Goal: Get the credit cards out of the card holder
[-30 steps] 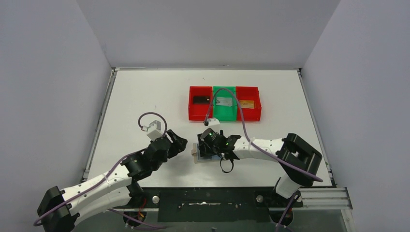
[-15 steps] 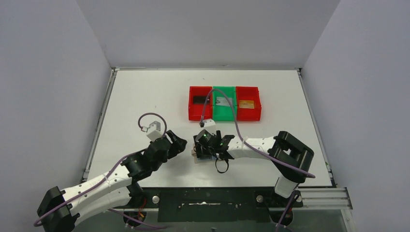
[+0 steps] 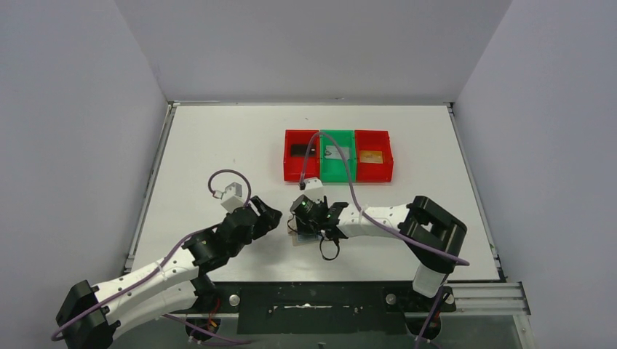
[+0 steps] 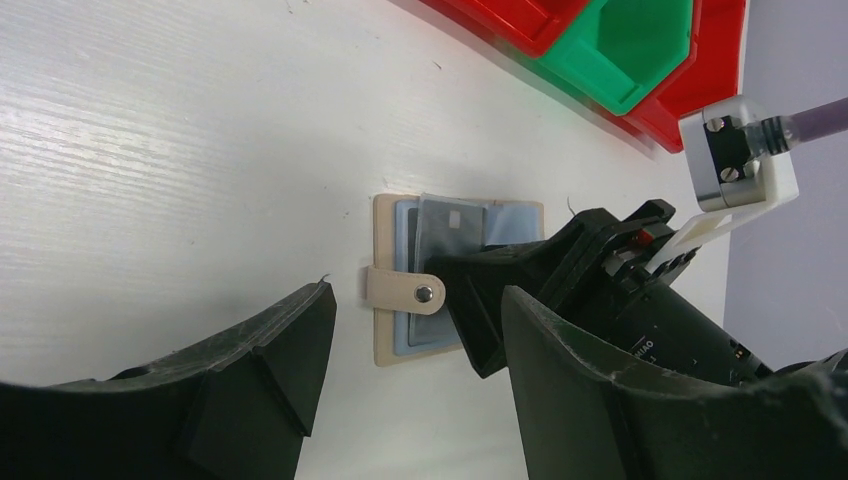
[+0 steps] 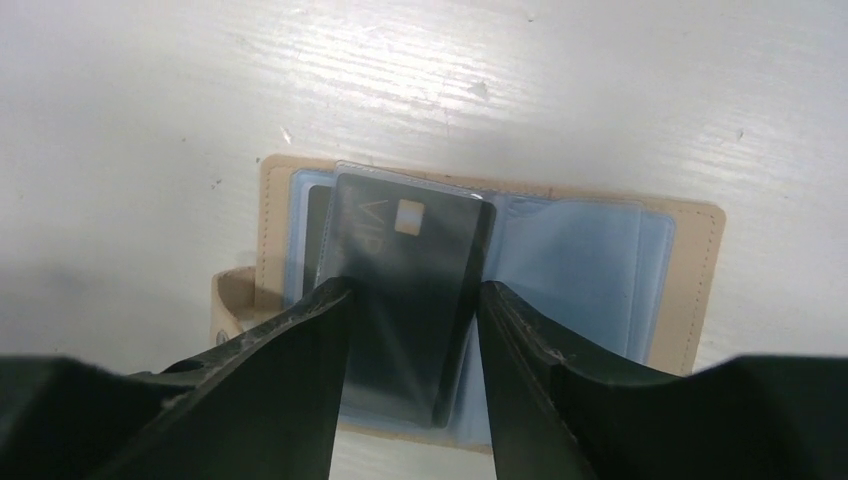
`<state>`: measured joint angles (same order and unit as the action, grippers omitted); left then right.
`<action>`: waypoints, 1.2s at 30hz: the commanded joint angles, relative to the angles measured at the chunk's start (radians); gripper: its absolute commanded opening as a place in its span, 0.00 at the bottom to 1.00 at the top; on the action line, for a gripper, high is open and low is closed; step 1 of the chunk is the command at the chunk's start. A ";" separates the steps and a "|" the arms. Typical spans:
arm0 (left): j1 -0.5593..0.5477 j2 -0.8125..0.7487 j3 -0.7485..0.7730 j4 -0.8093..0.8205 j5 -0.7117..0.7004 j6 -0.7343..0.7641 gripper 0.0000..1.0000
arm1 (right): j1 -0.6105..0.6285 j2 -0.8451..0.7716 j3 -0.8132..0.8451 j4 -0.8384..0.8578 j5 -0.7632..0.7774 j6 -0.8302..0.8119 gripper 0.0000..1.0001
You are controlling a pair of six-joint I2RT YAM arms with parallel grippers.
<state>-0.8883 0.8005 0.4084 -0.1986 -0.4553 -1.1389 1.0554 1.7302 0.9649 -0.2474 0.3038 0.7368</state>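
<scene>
The tan card holder (image 5: 694, 290) lies open on the table, pale blue sleeves (image 5: 580, 270) up, its closure tab (image 4: 400, 290) folded over the left edge. A dark credit card (image 5: 400, 260) rests on its left half. My right gripper (image 5: 412, 290) stands over the holder (image 3: 295, 238), its fingertips pressed against the card's two long edges. My left gripper (image 4: 418, 300) hovers open just left of the holder, holding nothing. Three more credit cards lie in the bins: black (image 3: 300, 150), silver (image 3: 335, 153), gold (image 3: 372, 156).
A row of three bins stands behind the holder: red (image 3: 289, 171), green (image 3: 337, 173), red (image 3: 385, 171). The right arm's purple cable (image 3: 353, 189) loops over the green bin. The two grippers (image 3: 268, 217) (image 3: 309, 222) sit close together near the table's front.
My right gripper has shifted slightly left over the holder, widened, then narrowed its jaws onto the dark card. The left arm has stayed still.
</scene>
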 commanded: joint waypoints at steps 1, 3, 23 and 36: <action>0.004 0.005 0.010 0.040 0.013 0.007 0.61 | 0.001 0.011 -0.041 -0.020 0.028 0.016 0.44; 0.006 0.011 0.012 0.044 0.019 0.008 0.61 | -0.001 -0.004 -0.049 -0.009 0.028 0.018 0.41; 0.010 0.188 0.101 0.248 0.217 0.132 0.62 | -0.197 -0.138 -0.344 0.380 -0.328 0.085 0.07; 0.003 0.419 0.223 0.365 0.353 0.155 0.62 | -0.330 -0.140 -0.526 0.647 -0.494 0.180 0.01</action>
<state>-0.8818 1.1629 0.5644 0.0650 -0.1513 -0.9905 0.7513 1.5776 0.4973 0.4198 -0.1768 0.9112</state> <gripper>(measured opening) 0.619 0.108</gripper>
